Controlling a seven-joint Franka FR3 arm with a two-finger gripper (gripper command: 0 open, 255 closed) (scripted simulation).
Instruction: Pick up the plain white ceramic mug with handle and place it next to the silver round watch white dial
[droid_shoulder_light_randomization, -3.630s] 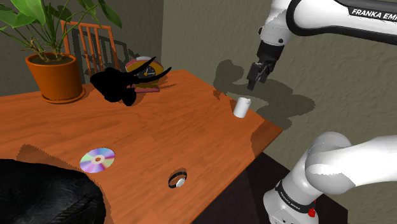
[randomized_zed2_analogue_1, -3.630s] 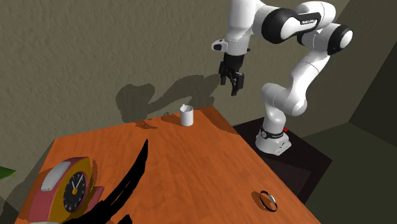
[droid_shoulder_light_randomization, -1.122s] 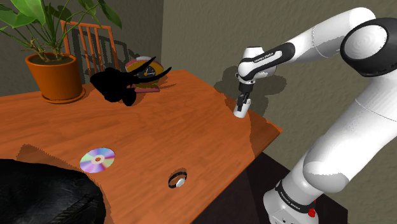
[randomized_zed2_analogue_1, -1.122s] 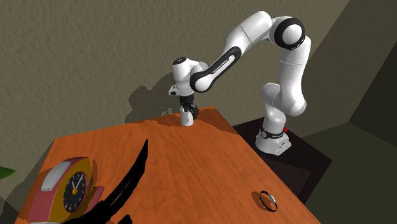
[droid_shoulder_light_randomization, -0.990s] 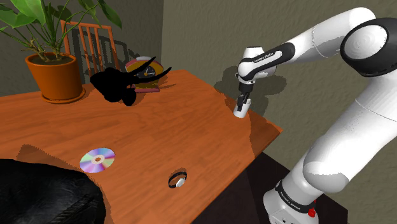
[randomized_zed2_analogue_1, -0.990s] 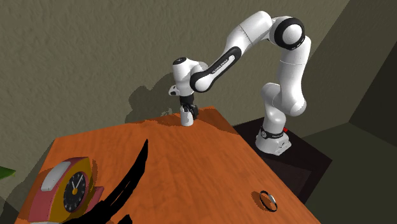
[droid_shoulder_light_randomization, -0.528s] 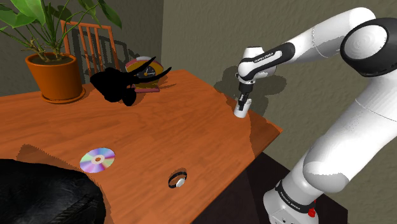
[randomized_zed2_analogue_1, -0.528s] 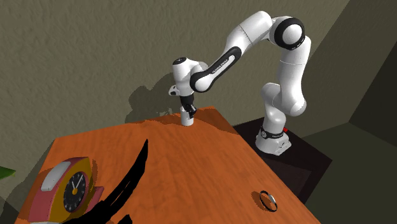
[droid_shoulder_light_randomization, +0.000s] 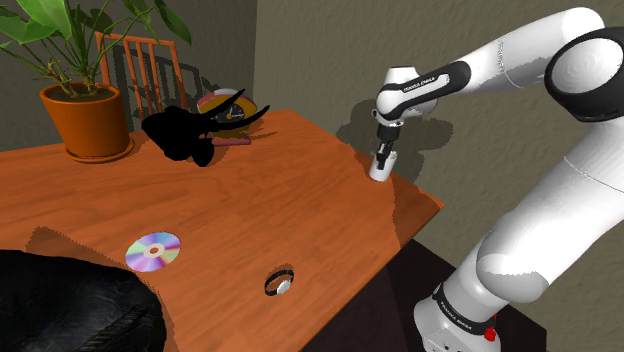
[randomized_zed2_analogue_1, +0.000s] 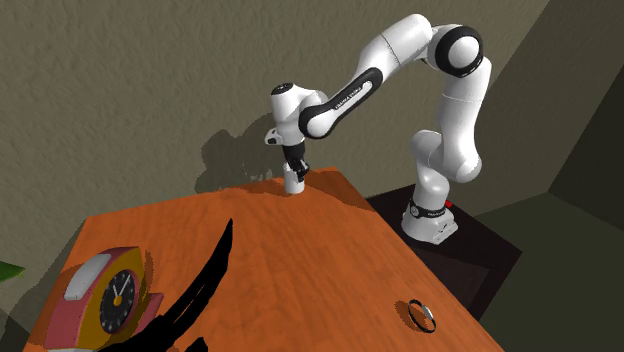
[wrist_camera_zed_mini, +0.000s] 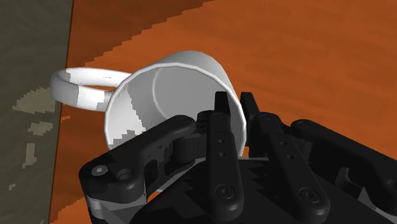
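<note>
The white mug (droid_shoulder_light_randomization: 378, 173) with a loop handle is at the far right corner of the wooden table (droid_shoulder_light_randomization: 250, 200), close to the wall. My black gripper (droid_shoulder_light_randomization: 383, 156) comes down on it from above, shut on its rim. In the wrist view one finger sits inside the mug (wrist_camera_zed_mini: 172, 83) and the other outside, and the gripper (wrist_camera_zed_mini: 234, 100) pinches the wall between them, opposite the handle. The second exterior view has the gripper (randomized_zed2_analogue_1: 294, 168) over the mug (randomized_zed2_analogue_1: 292, 183) at the table's far edge. The silver watch (droid_shoulder_light_randomization: 280, 284) lies near the front edge, also seen as the watch (randomized_zed2_analogue_1: 423, 315).
A shiny disc (droid_shoulder_light_randomization: 153, 250) lies left of the watch. A potted plant (droid_shoulder_light_randomization: 85, 115), a chair (droid_shoulder_light_randomization: 140, 70) and a black shape (droid_shoulder_light_randomization: 190, 135) stand at the back left. A red clock (randomized_zed2_analogue_1: 105, 295) sits behind that shape. A black bulk (droid_shoulder_light_randomization: 70, 310) covers the near left corner.
The fingers have shut on the mug's wall. The hand has since risen slightly and shifted toward the wall, the mug moving with it.
</note>
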